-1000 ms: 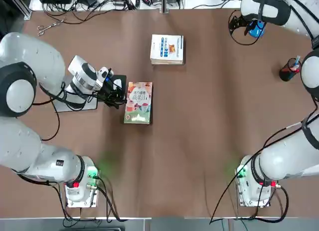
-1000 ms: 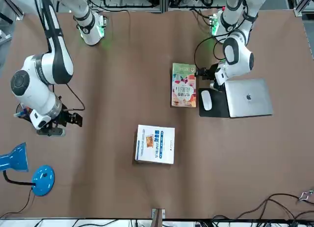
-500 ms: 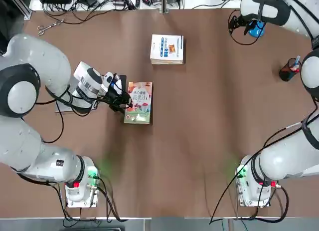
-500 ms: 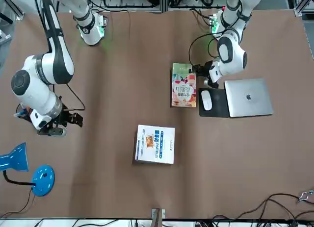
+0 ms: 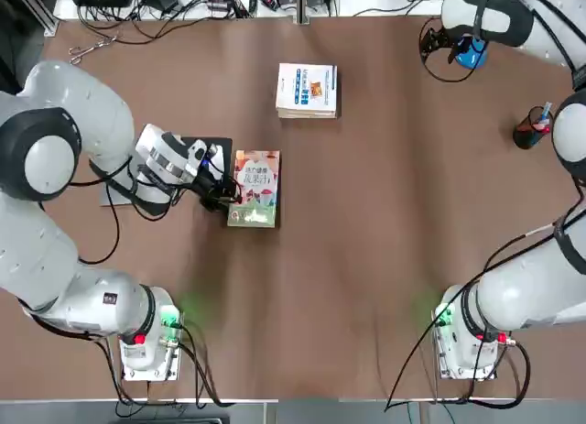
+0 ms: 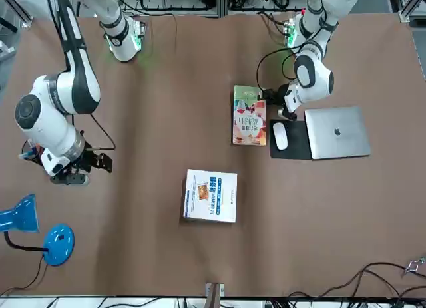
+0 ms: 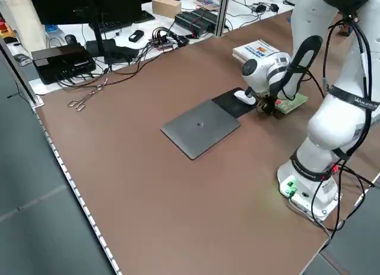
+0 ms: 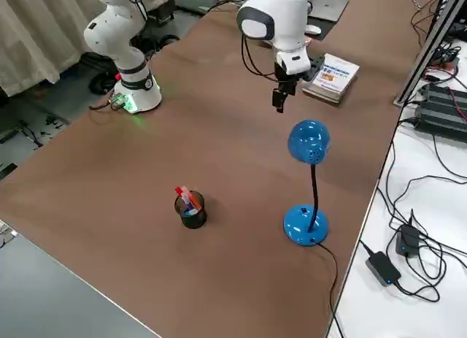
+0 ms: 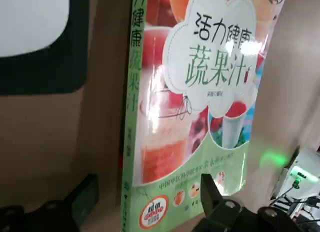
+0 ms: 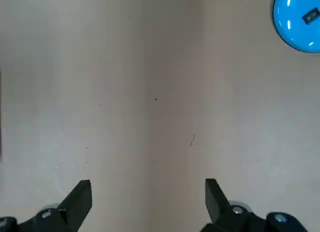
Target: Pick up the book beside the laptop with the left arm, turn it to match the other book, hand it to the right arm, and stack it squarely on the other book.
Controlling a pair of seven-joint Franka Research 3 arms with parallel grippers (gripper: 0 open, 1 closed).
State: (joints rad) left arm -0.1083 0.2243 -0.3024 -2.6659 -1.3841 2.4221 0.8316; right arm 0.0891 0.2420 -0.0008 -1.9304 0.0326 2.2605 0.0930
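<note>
The book point(image 5: 256, 188) with its green border lies flat beside the black mouse pad, close to the laptop point(image 6: 337, 132). My left gripper point(image 5: 222, 188) is low at the book's left long edge, near the corner closest to my bases. In the left wrist view the left gripper point(image 9: 147, 197) is open and straddles the spine of the book point(image 9: 195, 91), one finger over the cover and one over the table. The other book point(image 5: 308, 90), white with blue text, lies farther back near the table's middle. My right gripper point(image 10: 147, 197) hangs open over bare table at the far right.
A black mouse pad with a white mouse point(image 6: 280, 136) lies between the book and the laptop. A blue desk lamp point(image 6: 40, 231) and a dark pen cup point(image 5: 531, 129) stand on the right side. Scissors point(image 5: 90, 48) lie at the far left corner.
My left gripper has moved from over the mouse pad to the book's left edge and dropped lower, its fingers now astride the spine. The right arm and both books have not moved.
</note>
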